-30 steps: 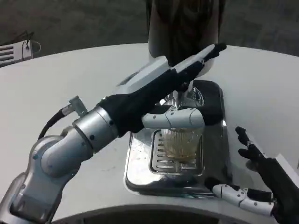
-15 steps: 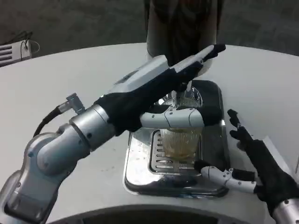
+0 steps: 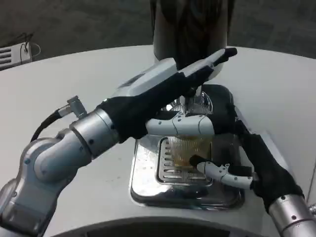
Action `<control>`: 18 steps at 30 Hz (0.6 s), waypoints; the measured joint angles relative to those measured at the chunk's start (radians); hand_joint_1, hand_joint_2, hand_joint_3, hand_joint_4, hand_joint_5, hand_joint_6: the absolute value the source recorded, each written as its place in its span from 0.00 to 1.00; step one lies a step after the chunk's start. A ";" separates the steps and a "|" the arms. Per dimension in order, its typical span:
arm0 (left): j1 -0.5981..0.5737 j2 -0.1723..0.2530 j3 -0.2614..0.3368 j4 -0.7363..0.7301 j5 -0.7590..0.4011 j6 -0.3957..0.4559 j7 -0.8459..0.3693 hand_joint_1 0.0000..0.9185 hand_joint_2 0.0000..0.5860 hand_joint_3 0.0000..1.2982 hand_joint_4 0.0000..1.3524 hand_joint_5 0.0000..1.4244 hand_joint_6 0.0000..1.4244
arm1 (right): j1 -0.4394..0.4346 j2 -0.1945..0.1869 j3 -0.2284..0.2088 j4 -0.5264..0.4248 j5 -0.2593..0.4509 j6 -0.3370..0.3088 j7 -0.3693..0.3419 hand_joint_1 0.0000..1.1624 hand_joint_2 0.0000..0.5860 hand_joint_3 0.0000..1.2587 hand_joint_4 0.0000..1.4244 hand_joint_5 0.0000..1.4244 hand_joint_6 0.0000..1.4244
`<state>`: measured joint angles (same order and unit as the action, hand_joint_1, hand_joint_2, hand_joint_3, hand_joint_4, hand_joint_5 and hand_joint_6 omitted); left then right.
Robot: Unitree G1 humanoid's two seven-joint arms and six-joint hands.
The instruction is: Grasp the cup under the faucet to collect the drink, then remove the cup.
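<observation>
A clear ribbed cup with a little amber drink in it stands on the grille of the drip tray, under the faucet. My left hand stretches over the faucet with its fingers straight against the dispenser body. Its white thumb lies across the cup's rim, and it holds nothing. My right hand comes round the cup from the right: its thumb is at the cup's lower front and its dark fingers are beyond the cup's right side, still spread.
The steel tray sits on a round white table, close to the near edge. The tall dark dispenser stands at the back. A grey rack lies at the far left, off the table.
My right hand has moved from the near right of the table up and left, until it cups the cup. The left arm has hardly moved.
</observation>
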<state>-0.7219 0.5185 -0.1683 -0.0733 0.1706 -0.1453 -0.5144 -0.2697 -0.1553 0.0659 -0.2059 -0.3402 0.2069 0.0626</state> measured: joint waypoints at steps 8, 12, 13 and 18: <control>0.003 0.012 0.001 -0.020 0.006 0.007 0.000 0.00 0.00 0.00 0.00 0.00 0.03 | 0.000 -0.012 -0.001 0.009 0.023 -0.008 0.000 0.71 0.36 0.00 0.00 0.04 0.04; 0.008 0.016 0.005 -0.038 0.021 0.008 0.000 0.00 0.00 0.00 0.00 0.00 0.03 | -0.002 -0.013 0.000 0.032 0.035 -0.011 0.000 0.71 0.36 0.00 0.00 0.04 0.03; 0.010 0.016 0.007 -0.043 0.025 0.009 0.000 0.00 0.00 0.00 0.00 0.00 0.03 | -0.002 -0.013 0.000 0.038 0.036 -0.013 0.000 0.71 0.36 0.00 0.00 0.04 0.03; 0.039 0.012 0.038 -0.066 0.027 0.008 0.014 0.00 0.00 0.00 0.00 0.00 0.05 | -0.024 -0.014 0.002 0.051 0.043 -0.023 0.000 0.71 0.36 0.00 0.00 0.04 0.03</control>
<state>-0.6828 0.5310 -0.1308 -0.1396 0.1980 -0.1375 -0.5003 -0.2940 -0.1689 0.0676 -0.1545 -0.2972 0.1842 0.0631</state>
